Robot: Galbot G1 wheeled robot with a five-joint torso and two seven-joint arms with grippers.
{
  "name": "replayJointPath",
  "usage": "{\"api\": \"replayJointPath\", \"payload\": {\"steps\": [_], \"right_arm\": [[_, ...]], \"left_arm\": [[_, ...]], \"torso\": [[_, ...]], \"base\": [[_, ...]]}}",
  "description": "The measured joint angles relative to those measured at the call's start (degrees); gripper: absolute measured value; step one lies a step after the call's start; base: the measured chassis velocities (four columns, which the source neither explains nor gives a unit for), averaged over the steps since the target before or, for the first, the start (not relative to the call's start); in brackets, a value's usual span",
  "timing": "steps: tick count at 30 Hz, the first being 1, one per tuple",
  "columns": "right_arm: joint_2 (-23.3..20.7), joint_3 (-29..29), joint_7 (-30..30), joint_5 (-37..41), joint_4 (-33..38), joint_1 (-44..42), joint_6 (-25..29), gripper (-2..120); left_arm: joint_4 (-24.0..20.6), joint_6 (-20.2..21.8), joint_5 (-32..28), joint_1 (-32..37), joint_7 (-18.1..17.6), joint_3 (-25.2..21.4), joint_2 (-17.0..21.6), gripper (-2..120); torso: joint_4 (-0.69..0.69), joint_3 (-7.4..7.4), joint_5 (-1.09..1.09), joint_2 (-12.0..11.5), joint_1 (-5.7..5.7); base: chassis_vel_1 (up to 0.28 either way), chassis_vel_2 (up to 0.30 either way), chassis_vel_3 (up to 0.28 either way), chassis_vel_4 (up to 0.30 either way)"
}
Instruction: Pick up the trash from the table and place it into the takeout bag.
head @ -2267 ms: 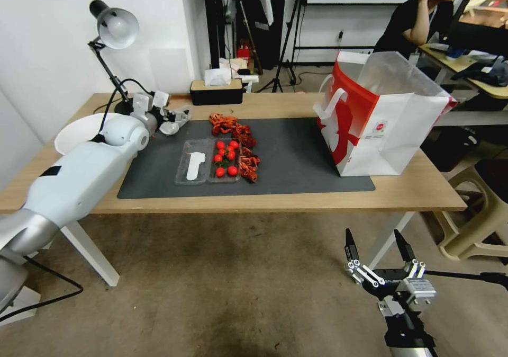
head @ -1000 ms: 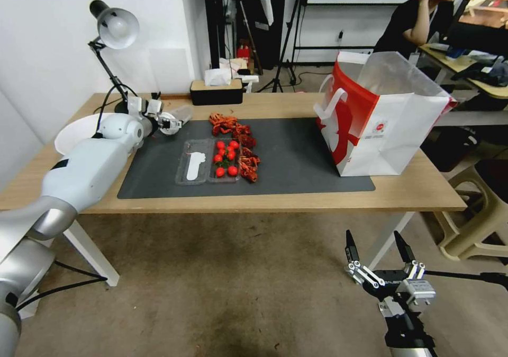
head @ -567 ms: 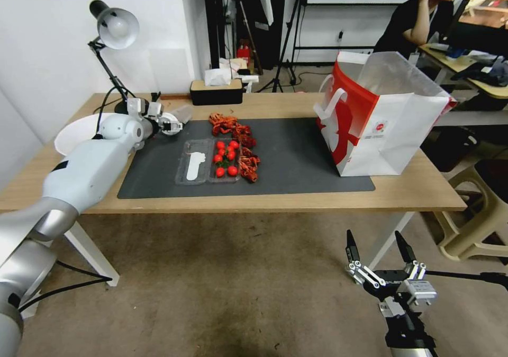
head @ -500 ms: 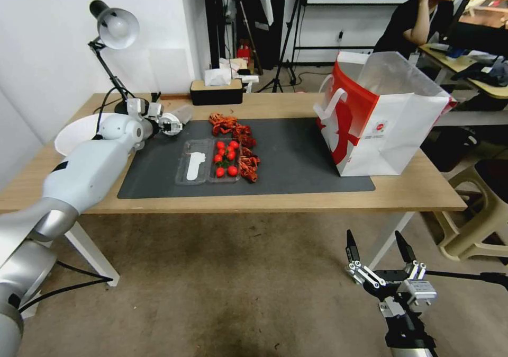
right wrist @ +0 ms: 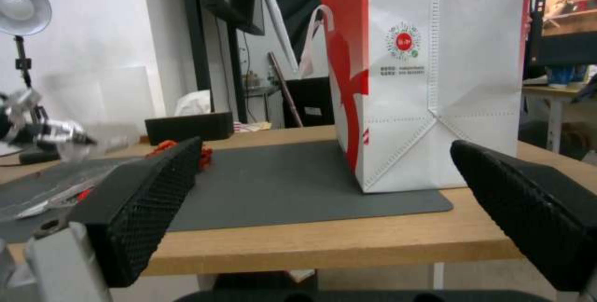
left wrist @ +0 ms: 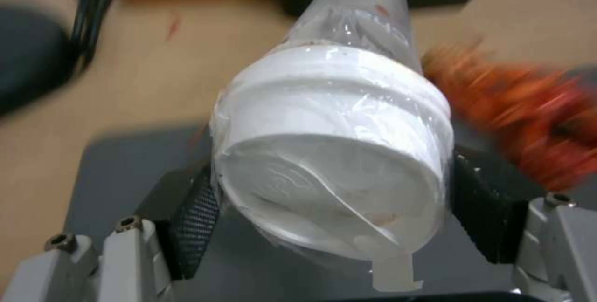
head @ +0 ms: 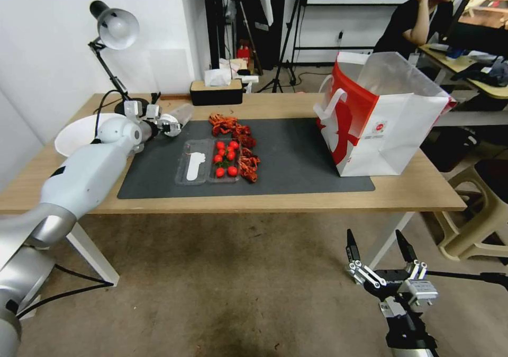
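My left gripper (head: 170, 124) is shut on a clear tub with a white lid (head: 179, 116), one piece of the trash, over the far left corner of the dark mat (head: 296, 155) on the table (head: 413, 190). In the left wrist view the tub (left wrist: 336, 153) points lid-first at the camera, squeezed between both black pads (left wrist: 194, 220). The takeout bag (head: 386, 118) stands open at the mat's right end, and its logo side (right wrist: 429, 83) faces the right wrist camera. My right gripper (head: 377, 248) is held open in front of the table, above the height of its top, its fingers wide apart around nothing (right wrist: 329, 209).
A clear tray of red tomatoes (head: 209, 161) and red crayfish shells (head: 233, 126) lie mid-mat. A large white bowl (head: 79, 132), a desk lamp (head: 114, 28) and a black tissue box (head: 216, 92) stand at the left and back. A beige stool (head: 476, 214) is at the right.
My left gripper has come down to the tub at the mat's corner and has just closed on it. The right arm has stayed put.
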Motion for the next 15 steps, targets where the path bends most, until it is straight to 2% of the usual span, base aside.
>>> {"api": "replayJointPath", "payload": {"steps": [1, 3, 5, 6, 7, 9, 10, 13, 14, 15], "right_arm": [[-0.03, 0.00, 0.00, -0.02, 0.06, -0.01, -0.01, 100], [-0.05, -0.01, 0.00, -0.04, 0.07, -0.01, -0.02, 100], [-0.02, -0.13, 0.01, -0.10, 0.07, 0.00, -0.04, 100], [-0.02, -0.13, 0.01, -0.10, 0.07, 0.00, -0.04, 100], [0.04, -0.18, 0.00, -0.20, 0.07, 0.02, -0.05, 100], [0.20, -0.27, -0.02, -0.38, 0.07, 0.04, -0.04, 100], [0.20, -0.27, -0.02, -0.38, 0.07, 0.04, -0.04, 100], [0.55, -0.30, -0.03, -0.61, 0.30, -0.17, 0.05, 100], [0.55, -0.30, -0.03, -0.61, 0.30, -0.17, 0.05, 100], [0.64, -0.30, -0.04, -0.67, 0.40, -0.27, 0.09, 100]], "left_arm": [[-2.38, -0.76, -0.39, 0.63, 0.17, -0.30, 0.86, 75], [-4.04, -1.19, -0.69, 0.86, 0.22, -0.56, 1.29, 75], [-9.37, -2.25, -1.87, 1.41, 0.45, -1.26, 2.33, 75], [-9.37, -2.25, -1.87, 1.41, 0.45, -1.26, 2.33, 75], [-15.35, -2.47, -2.68, 2.03, 0.40, -1.80, 3.04, 75], [-22.03, -2.55, -4.31, 2.07, -0.44, -2.07, 3.37, 75], [-22.03, -2.55, -4.31, 2.07, -0.44, -2.07, 3.37, 75], [-31.87, -2.74, -8.65, 0.69, -1.40, -1.66, 3.44, 75], [-31.87, -2.74, -8.65, 0.69, -1.40, -1.66, 3.44, 75], [-34.59, -2.73, -10.29, 0.14, -1.88, -1.43, 3.29, 75]], "torso": [[0.02, 0.01, -0.03, -0.01, 0.00], [0.03, 0.02, -0.06, -0.01, 0.00], [0.01, 0.01, 0.04, -0.02, 0.01], [0.01, 0.01, 0.04, -0.02, 0.01], [0.00, 0.01, 0.02, -0.01, 0.01], [0.00, 0.01, 0.02, -0.01, 0.01], [0.00, 0.01, 0.02, -0.01, 0.01], [0.00, 0.00, 0.03, -0.01, 0.01], [0.00, 0.00, 0.03, -0.01, 0.01], [0.00, 0.00, 0.02, -0.01, 0.01]], "base": [[0.000, 0.000, 0.000, 0.000], [0.000, 0.000, 0.000, 0.000], [0.000, 0.000, 0.000, 0.000], [0.000, 0.000, 0.000, 0.000], [0.000, 0.000, 0.000, 0.000], [0.000, 0.000, 0.000, 0.000], [0.000, 0.000, 0.000, 0.000], [0.000, 0.000, 0.000, 0.000], [0.000, 0.000, 0.000, 0.000], [0.000, 0.000, 0.000, 0.000]]}}
